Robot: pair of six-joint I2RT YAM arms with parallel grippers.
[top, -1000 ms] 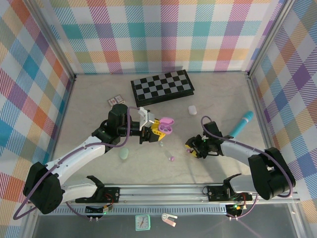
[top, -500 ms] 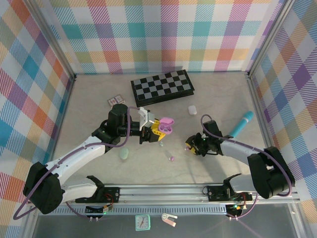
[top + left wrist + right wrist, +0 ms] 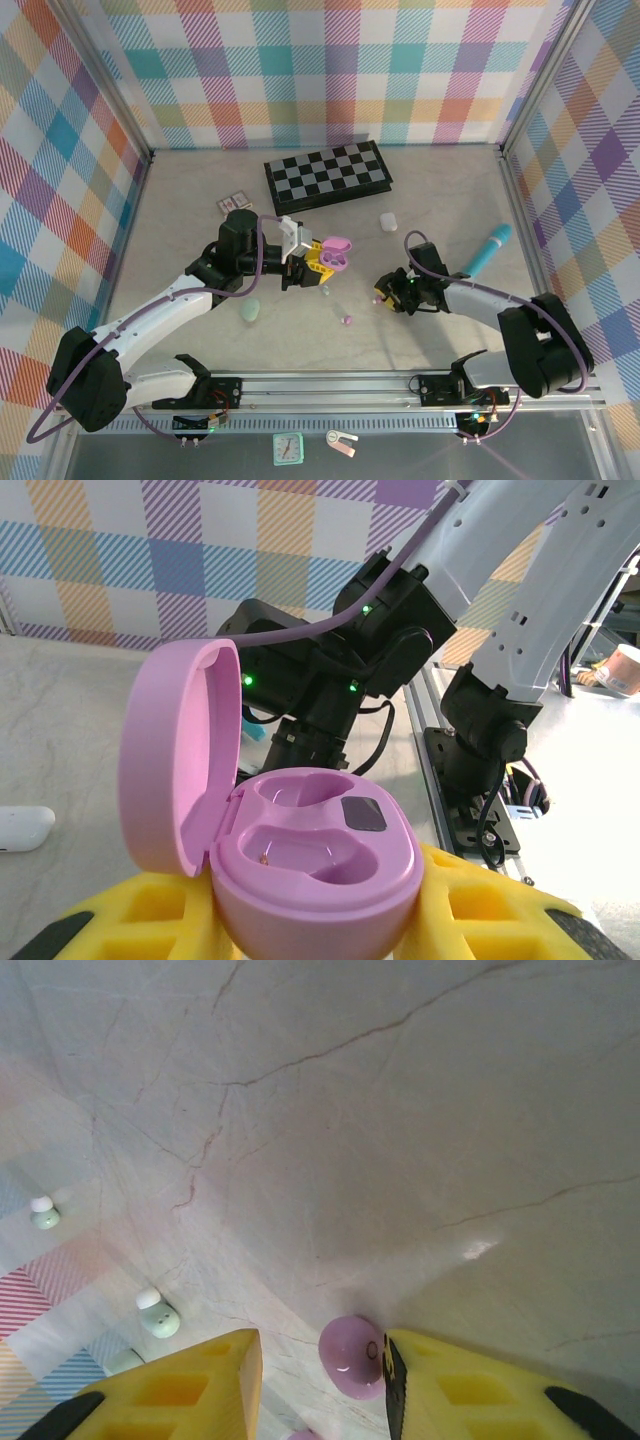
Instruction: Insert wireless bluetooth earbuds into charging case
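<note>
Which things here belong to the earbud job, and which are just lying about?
Job: open lilac charging case, lilac earbud, mint earbud, mint case, white case.
Lying about: chessboard, teal tube, small cards, small clock.

Pale marbled table (image 3: pixel 180 225), carrying a chequered board (image 3: pixel 327 172) at the far middle, with small cards (image 3: pixel 233 203) near its left end. White case (image 3: pixel 388 221) and teal cylinder (image 3: pixel 487 249) toward the right. Mint case (image 3: pixel 250 311), lilac earbud (image 3: pixel 347 320) and two mint earbuds (image 3: pixel 157 1313) nearer the centre.
</note>
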